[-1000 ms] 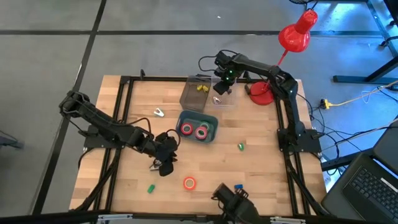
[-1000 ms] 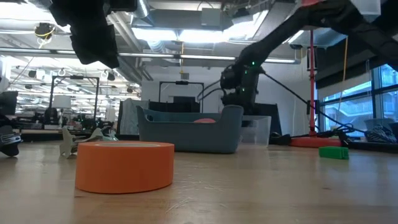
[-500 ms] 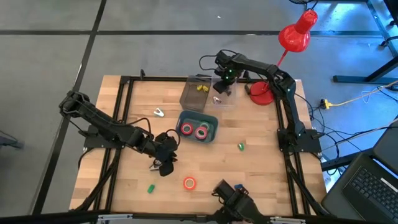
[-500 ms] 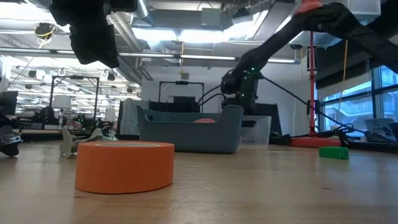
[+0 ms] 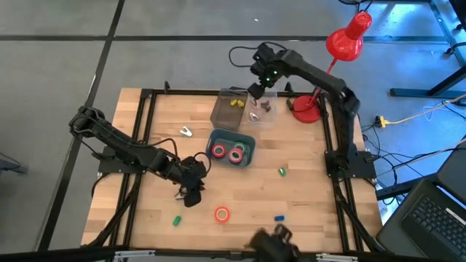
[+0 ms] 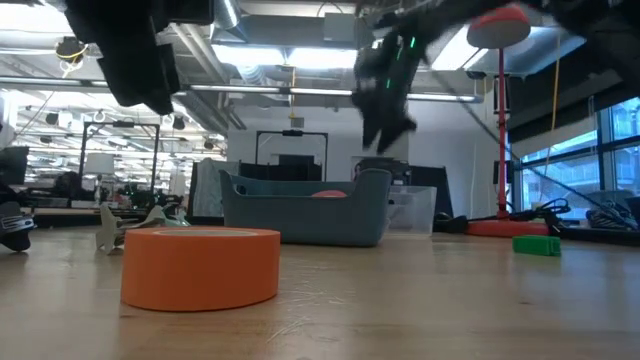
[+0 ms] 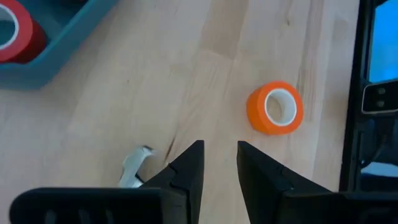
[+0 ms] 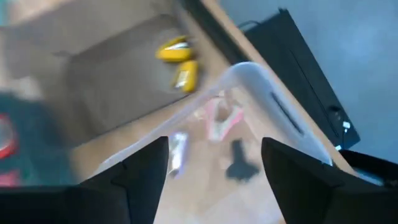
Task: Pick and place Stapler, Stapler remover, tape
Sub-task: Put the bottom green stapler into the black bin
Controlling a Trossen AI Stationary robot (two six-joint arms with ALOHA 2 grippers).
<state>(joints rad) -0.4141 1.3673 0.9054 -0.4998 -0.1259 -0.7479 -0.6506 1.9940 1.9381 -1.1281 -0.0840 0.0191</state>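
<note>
- Staple remover (image 5: 187, 132) of bare metal lies on the table's left part, apart from everything.
- Left gripper (image 5: 191, 196) hangs low over the wood, fingers narrowly parted, grasping nothing; an orange tape roll (image 5: 221, 214) lies near.
- Blue bin (image 5: 246, 157) holds two tape rolls (image 5: 226, 153).
- Right gripper (image 5: 255, 89) hovers released above the clear bin (image 5: 273, 118).

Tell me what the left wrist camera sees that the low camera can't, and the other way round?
Only the left wrist view shows the gap between the left gripper's fingers with nothing in it, and the hole of a red tape roll inside the blue bin. Only the low view shows the green block and the red lamp. Both show the orange tape roll and the blue bin.
</note>
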